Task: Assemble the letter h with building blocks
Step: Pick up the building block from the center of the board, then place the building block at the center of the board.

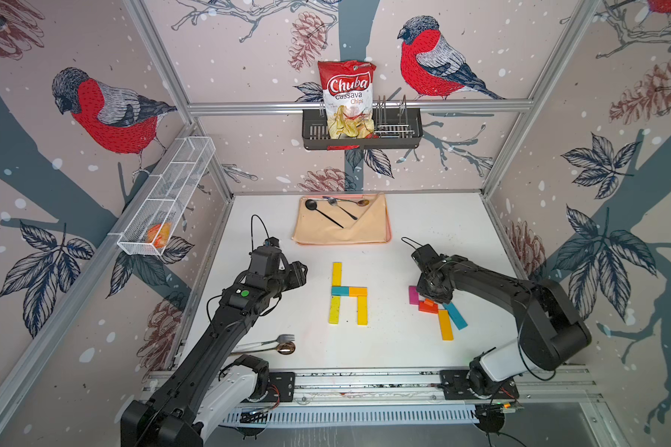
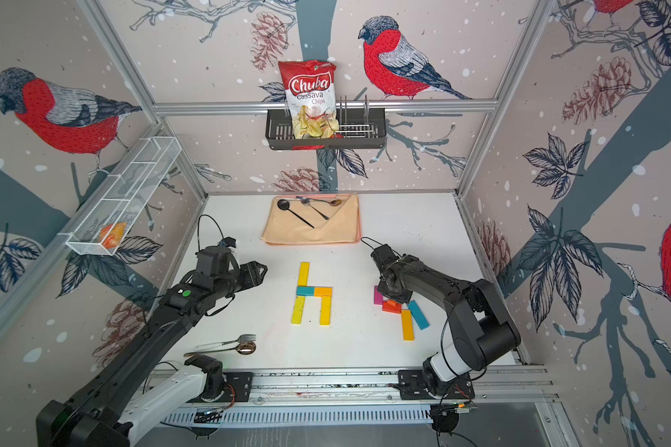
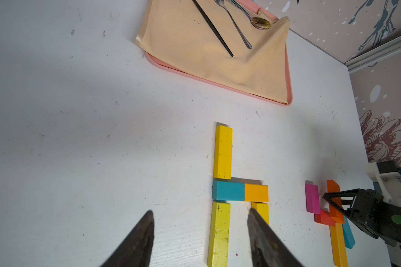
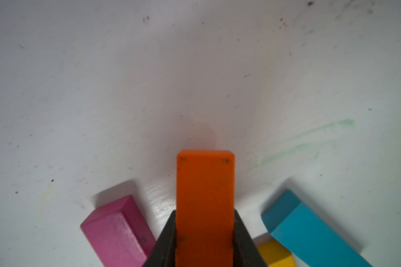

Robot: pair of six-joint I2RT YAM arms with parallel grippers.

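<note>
The right gripper (image 4: 205,211) clamps the orange block (image 4: 205,182), which juts past its tips; the left gripper (image 3: 200,210) is spread wide. The bag (image 1: 347,96) reads "Chuba Cassava Chips".

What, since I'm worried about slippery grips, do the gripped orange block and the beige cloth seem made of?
The orange block: probably painted wood, smooth satin coat; small dark chips at its corners. The beige cloth: woven fabric, matte; soft folds and a stitched hem show.
</note>
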